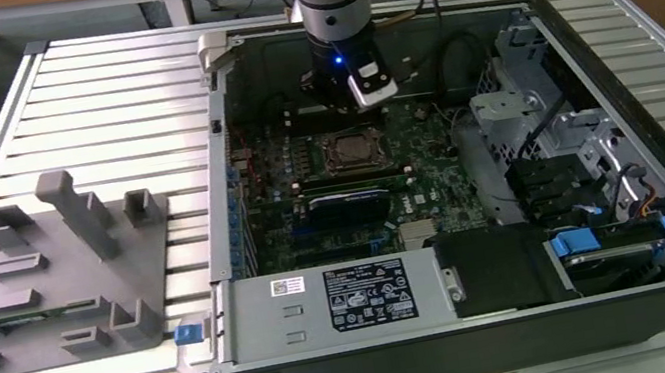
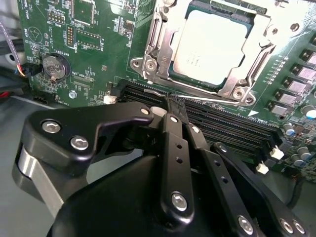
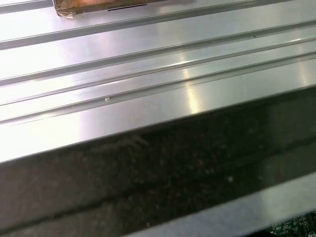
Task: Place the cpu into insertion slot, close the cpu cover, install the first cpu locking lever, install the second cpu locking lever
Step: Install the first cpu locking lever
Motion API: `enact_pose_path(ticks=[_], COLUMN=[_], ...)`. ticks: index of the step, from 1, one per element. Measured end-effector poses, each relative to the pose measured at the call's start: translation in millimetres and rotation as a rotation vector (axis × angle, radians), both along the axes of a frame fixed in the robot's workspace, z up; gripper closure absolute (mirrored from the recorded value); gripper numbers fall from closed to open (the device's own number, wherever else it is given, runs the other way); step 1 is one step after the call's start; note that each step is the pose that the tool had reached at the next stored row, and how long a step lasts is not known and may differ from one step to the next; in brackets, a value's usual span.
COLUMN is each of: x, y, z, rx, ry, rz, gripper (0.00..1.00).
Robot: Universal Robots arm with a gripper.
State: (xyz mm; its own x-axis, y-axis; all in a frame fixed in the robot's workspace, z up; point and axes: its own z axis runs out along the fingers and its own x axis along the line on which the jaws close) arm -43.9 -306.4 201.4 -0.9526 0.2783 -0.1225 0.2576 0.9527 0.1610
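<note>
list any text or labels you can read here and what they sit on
White label on the power supply: print too small to read.
cpu top: faint marks, too blurred to read.
Green circuit board: white lettering, too small to read.

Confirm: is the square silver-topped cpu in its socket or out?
In. The square silver-topped cpu sits flat inside the socket, with the silvery metal cover frame down around it.

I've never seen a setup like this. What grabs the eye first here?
The open computer case on a ribbed metal table, with the robot arm reaching down into it. In the second wrist view, the black end effector sits by the memory slots, beside the cpu seated in its slot under the silvery cpu cover.
</note>
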Motion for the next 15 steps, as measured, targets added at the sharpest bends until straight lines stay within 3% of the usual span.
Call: enact_pose_path(ticks=[9,15], x=[0.0,0.0], y=[-0.5,-0.5], z=[-1.9,-3.2], rx=[-0.0068,-0.0227], ry=[-0.0006,-0.001], rz=[-0.021,-0.033], gripper=[0.89,0.89])
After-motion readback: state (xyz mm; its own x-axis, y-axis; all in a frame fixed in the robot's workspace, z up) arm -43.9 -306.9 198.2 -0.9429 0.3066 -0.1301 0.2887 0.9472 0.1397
